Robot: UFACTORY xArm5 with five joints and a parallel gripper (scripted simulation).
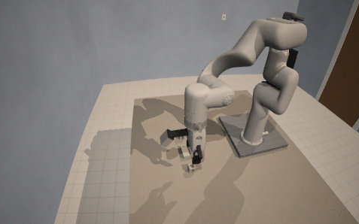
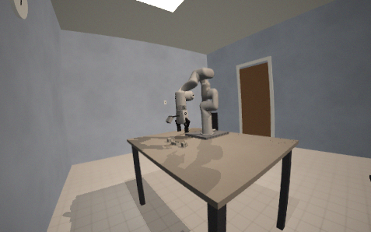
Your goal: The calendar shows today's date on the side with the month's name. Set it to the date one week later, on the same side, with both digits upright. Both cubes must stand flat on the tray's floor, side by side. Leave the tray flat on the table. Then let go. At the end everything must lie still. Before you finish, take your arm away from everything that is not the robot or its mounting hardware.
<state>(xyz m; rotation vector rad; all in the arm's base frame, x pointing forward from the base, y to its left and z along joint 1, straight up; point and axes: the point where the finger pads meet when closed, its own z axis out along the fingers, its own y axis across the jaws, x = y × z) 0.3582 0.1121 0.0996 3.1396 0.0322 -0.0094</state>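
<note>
The small pale calendar tray (image 1: pixel 184 151) lies on the table near its left side, partly hidden by my arm. It is too small to read any digit or month name. One pale cube (image 1: pixel 191 168) lies on the table just in front of the tray, outside it. A second pale block (image 1: pixel 178 140) shows at the tray's far end; I cannot tell whether it stands in the tray. My gripper (image 1: pixel 196 155) points down above the tray, open and empty. In the exterior view the gripper (image 2: pixel 182 127) hangs well above the small objects (image 2: pixel 177 142).
The arm's grey base plate (image 1: pixel 253 137) is fixed on the table to the right of the tray. The table's left edge is close behind the tray. A brown door (image 2: pixel 255 100) stands in the far wall.
</note>
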